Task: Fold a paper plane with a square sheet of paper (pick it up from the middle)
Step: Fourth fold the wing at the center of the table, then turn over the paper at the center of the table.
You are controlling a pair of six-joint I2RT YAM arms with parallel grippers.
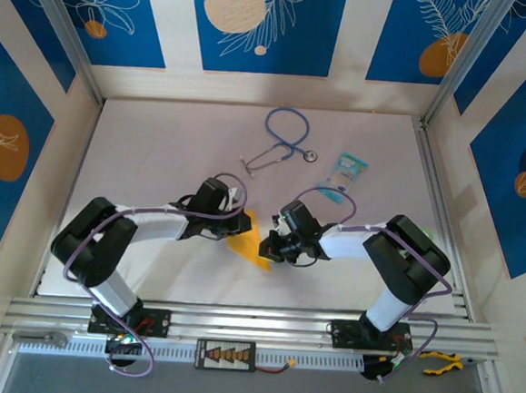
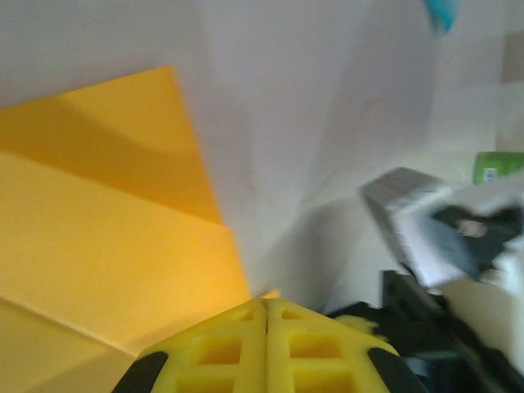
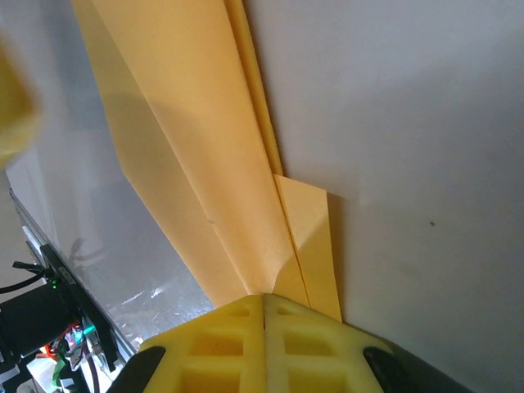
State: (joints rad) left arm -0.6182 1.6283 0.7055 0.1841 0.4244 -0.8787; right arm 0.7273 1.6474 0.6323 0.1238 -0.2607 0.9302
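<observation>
A white table (image 1: 157, 152) is enclosed by blue-patterned walls (image 1: 267, 33). The creased orange-yellow plane (image 1: 244, 239) lies at the shut tips of the left gripper (image 1: 229, 231) and right gripper (image 1: 266, 249).

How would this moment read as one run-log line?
stage: mid-fold | paper: partly folded, on table | left gripper: shut, tips at paper edge | right gripper: shut, tips at paper crease

I saw the white table (image 1: 158, 143) bearing four things, with a green one at the right. The paper plane (image 1: 248, 243), orange-yellow and creased along its length, lay on the surface between the left gripper (image 1: 231, 233) and the right gripper (image 1: 271, 247), the closed jaws of each touching its edge. Beyond both sets of jaws rested a blue-tubed stethoscope (image 1: 268, 154). Beyond the right jaws, well apart from them, lay a light-blue printed packet (image 1: 345, 174).
</observation>
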